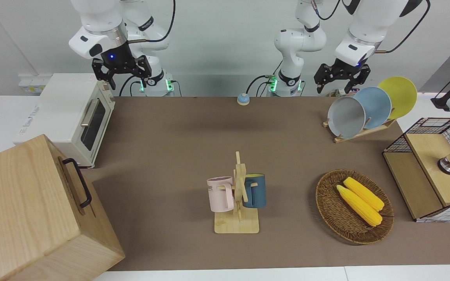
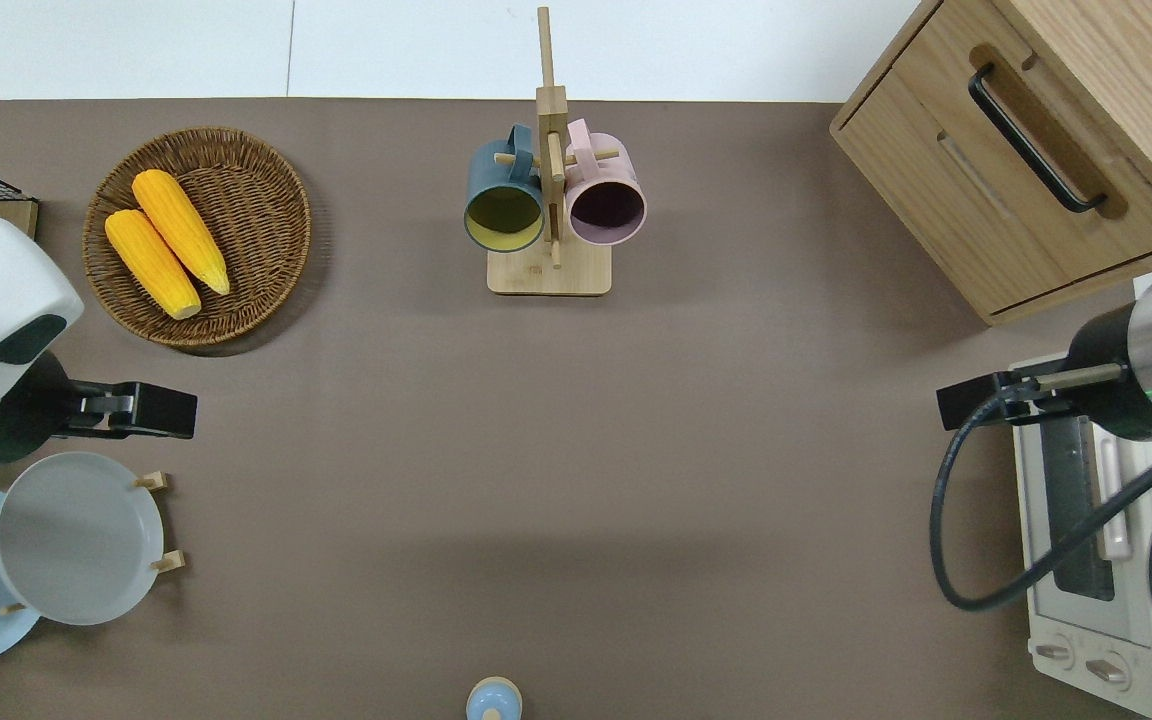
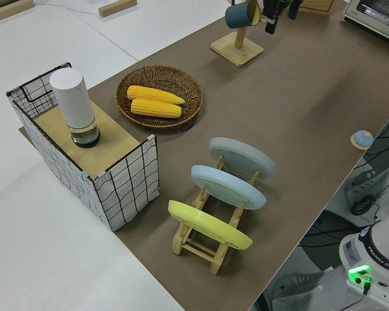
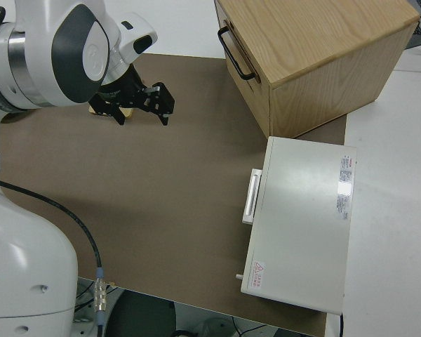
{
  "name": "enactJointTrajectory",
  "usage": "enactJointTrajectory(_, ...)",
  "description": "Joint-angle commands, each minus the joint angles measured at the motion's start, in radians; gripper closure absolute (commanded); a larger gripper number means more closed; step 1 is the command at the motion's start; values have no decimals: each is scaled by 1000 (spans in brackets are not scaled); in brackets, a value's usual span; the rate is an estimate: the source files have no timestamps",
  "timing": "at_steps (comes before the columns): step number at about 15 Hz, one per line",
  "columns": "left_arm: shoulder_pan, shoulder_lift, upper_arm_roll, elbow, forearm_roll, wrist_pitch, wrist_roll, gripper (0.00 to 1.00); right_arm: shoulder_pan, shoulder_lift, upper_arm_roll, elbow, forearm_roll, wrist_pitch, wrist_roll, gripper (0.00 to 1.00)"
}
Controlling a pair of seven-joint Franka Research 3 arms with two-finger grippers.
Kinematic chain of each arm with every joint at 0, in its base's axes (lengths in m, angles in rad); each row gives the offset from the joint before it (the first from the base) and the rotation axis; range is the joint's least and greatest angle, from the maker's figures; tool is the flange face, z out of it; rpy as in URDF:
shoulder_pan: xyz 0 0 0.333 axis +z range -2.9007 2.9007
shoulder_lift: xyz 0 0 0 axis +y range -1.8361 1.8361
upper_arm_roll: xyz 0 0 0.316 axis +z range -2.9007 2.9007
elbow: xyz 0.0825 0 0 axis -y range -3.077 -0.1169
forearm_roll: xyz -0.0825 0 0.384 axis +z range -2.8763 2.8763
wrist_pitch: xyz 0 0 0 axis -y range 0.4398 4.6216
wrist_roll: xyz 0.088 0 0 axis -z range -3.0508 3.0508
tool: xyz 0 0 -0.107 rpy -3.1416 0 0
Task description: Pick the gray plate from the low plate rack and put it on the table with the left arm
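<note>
- The gray plate (image 1: 346, 117) stands tilted in the slot of the low plate rack (image 1: 359, 132) closest to the middle of the bench (image 1: 193, 148), its open face turned toward the bench's middle.
- A sky-blue plate (image 1: 373, 103) leans in the next slot and a yellow plate (image 1: 399, 95) in the last one, toward the left arm's end; in the left side view the three plates (image 3: 242, 157) sit one after another without touching.
- The rack rests on the bench near the edge where the robots stand, at the left arm's end.
- The left gripper (image 1: 341, 80) hangs in the air with its fingers spread apart and nothing between them.
- From overhead, the left gripper (image 2: 141, 410) is over bare bench just beside the gray plate's (image 2: 79, 538) rim, on the side farther from the robots, clear of the plate.
- The gripper is higher than the plate's top edge.
- The right arm is parked; the right gripper (image 1: 120, 74) has its fingers apart and holds nothing.
- A wicker basket (image 1: 328, 207) with two corn cobs (image 1: 359, 201) lies farther from the robots than the rack.
- A mug stand (image 1: 237, 210) carrying a pink mug (image 1: 220, 194) and a blue mug (image 1: 255, 190) stands near the bench's middle.
- A white toaster oven (image 1: 66, 113) and a wooden cabinet (image 1: 29, 210) sit at the right arm's end.
</note>
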Motion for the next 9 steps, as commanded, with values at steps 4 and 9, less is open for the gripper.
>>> enactJointTrajectory(4,30,-21,5,-6,24,-12,12,5,-10,-2,6,6,10,-14,0,13)
enactJointTrajectory(9,62,-20,5,-18,151,-4,56,5,-10,-2,6,6,10,-13,0,11)
